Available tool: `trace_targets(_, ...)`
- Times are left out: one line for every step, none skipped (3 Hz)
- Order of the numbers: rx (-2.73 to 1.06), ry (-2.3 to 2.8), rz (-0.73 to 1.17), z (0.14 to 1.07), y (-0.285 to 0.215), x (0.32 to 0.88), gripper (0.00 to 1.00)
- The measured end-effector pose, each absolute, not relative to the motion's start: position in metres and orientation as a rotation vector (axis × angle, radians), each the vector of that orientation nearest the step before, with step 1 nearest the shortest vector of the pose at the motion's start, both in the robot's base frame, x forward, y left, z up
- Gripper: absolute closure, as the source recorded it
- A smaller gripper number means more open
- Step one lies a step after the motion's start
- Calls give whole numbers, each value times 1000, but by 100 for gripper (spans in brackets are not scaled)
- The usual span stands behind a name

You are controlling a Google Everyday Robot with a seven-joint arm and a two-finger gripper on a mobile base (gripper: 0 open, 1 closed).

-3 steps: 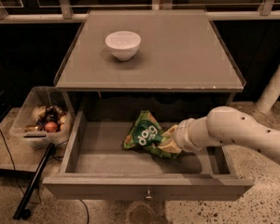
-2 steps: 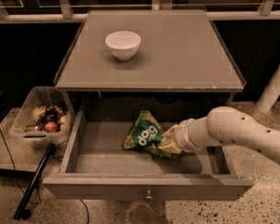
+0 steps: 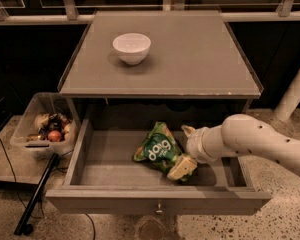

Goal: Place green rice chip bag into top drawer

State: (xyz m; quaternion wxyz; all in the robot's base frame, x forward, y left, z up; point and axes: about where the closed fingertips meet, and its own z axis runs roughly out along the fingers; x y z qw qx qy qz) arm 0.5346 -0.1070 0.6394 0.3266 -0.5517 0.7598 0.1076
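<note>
The green rice chip bag (image 3: 156,149) lies on the floor of the open top drawer (image 3: 157,201), near its middle. My gripper (image 3: 185,149) is inside the drawer at the bag's right edge. It is open, with one fingertip (image 3: 189,130) behind the bag's corner and the other (image 3: 182,168) over it. The bag's right end lies under the nearer finger and is not held. The pale arm (image 3: 260,141) reaches in from the right. The drawer's small round knob (image 3: 159,211) shows on the front panel.
A white bowl (image 3: 132,47) stands on the grey cabinet top (image 3: 190,59). A clear plastic bin (image 3: 42,129) with small items sits on the floor to the left of the drawer. A black pole (image 3: 36,196) leans at the lower left. A white post (image 3: 294,96) stands at the right.
The gripper's fingers have spread apart and let go of the green bag. The bag rests on the drawer floor in about the same place.
</note>
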Motion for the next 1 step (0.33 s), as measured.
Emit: trace_targets(-1445,1991,282,639,-107,535,0)
